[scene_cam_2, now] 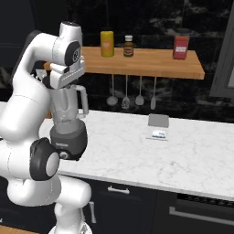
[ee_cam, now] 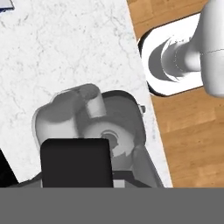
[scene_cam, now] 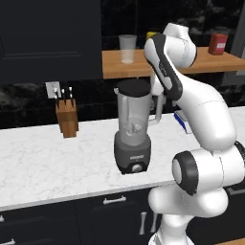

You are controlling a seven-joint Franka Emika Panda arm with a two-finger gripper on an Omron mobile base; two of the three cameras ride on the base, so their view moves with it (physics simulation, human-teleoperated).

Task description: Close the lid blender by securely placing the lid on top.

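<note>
- Blender (scene_cam: 132, 139) comes first as the biggest piece: we see a tall translucent grey jar on a dark base with a round knob, standing on the white marble counter (scene_cam: 43, 162) close to its near edge. We judge it rigid, bottom-heavy and steady enough to take a downward press. Its handle sticks out on the right.
- Our white arm (scene_cam: 206, 129) rises from the base, bends over the counter and brings the wrist in above the jar from the right; in the right base view the hand hangs directly over the jar, pointing down.
- Lid (scene_cam: 134, 87), the flat black disc, sits at the jar mouth in the left base view. Whether it is fully seated we cannot tell. We judge it light, stiff and smooth, best held by its rim, kept level.
- Gripper (scene_cam_2: 67, 83) is at the jar top. In the hand view a dark block (ee_cam: 75, 162) hides the fingertips, so we cannot tell how far apart the fingers stand or whether they hold the lid.
</note>
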